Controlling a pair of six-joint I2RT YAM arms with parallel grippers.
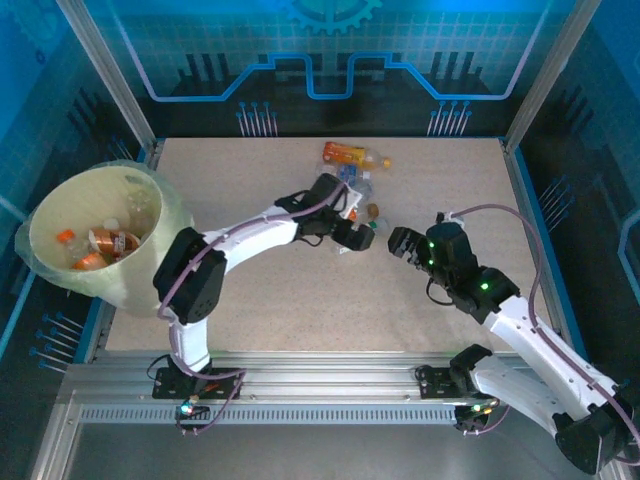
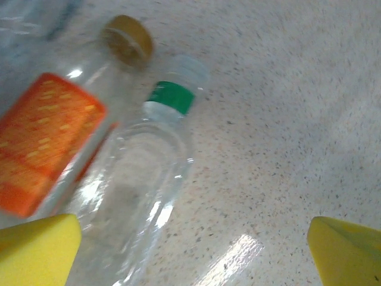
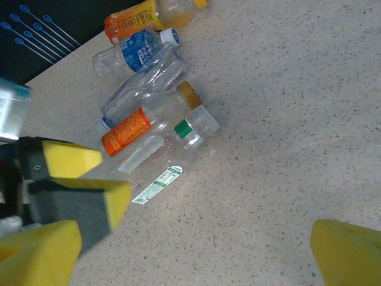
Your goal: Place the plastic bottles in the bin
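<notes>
My left hand [image 2: 190, 253], jaws wide apart, hangs over the clear green-banded plastic bottle [image 2: 143, 179] lying on the speckled beige counter [image 2: 286, 119], its long axis running lower left to upper centre.

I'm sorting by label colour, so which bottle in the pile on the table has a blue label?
The clear, white-capped bottle lying beside the orange-yellow juice bottle at the pile's far end; no other label there is blue.
</notes>
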